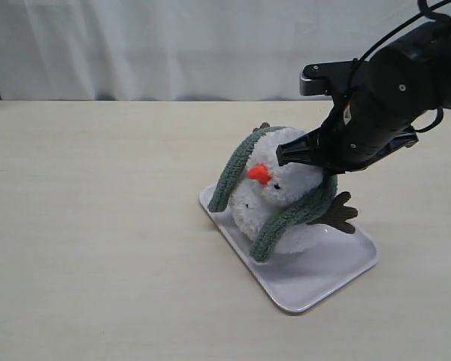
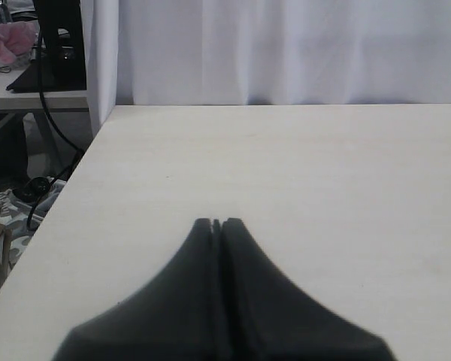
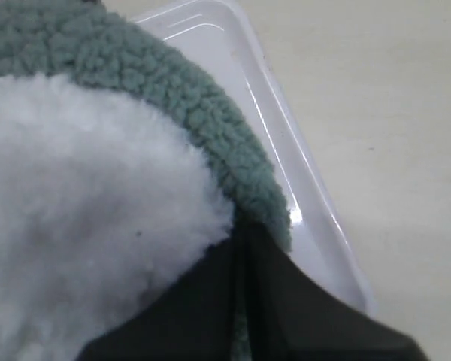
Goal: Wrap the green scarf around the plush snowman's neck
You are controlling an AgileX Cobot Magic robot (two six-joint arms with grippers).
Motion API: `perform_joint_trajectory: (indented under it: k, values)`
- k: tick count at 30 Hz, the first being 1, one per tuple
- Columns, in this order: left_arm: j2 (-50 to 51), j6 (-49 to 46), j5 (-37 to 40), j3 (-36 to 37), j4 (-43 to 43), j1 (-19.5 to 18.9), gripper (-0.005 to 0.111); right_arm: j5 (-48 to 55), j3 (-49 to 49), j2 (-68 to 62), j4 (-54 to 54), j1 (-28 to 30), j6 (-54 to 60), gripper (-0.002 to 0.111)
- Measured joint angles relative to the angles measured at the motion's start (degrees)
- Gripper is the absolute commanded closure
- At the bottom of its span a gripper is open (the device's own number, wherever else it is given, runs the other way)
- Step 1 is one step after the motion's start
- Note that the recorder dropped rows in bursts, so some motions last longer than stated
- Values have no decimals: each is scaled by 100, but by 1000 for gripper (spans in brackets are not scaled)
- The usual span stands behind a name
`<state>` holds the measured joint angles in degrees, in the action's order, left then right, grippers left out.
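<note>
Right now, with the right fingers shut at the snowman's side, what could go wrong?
1. The green scarf loops over the snowman's head, above the nose; a pull could slide it off instead of down to the neck.
2. The right fingers seem pinched on the scarf, tight against the plush; pulling may drag the snowman across the tray, and nothing else steadies it.

- Pale beige table (image 1: 98,248), matte, with faint wood grain.
- White rectangular tray (image 1: 316,282) flat on it, directly beneath the right gripper (image 1: 283,156) and reaching out past its fingertips; rounded corners, shallow raised rim, set askew to the table's edges.
- Beneath and ahead of the left gripper (image 2: 216,223), the same pale tabletop, up to its far edge.
</note>
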<state>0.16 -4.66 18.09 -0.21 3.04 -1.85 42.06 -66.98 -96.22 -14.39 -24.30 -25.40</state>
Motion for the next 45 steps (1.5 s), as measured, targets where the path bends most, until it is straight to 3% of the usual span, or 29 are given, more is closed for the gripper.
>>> perform_joint_trajectory:
  k: [15,22,31,45]
  values:
    - [0,0,0,0,0,0,107,-44,0,379,52,0,92,104]
    - [0,0,0,0,0,0,107,87,315,668,905,-309,821,104]
    - [0,0,0,0,0,0,107,-452,925,668,984,-446,887,104]
    - [0,0,0,0,0,0,107,-705,971,637,972,-446,877,104]
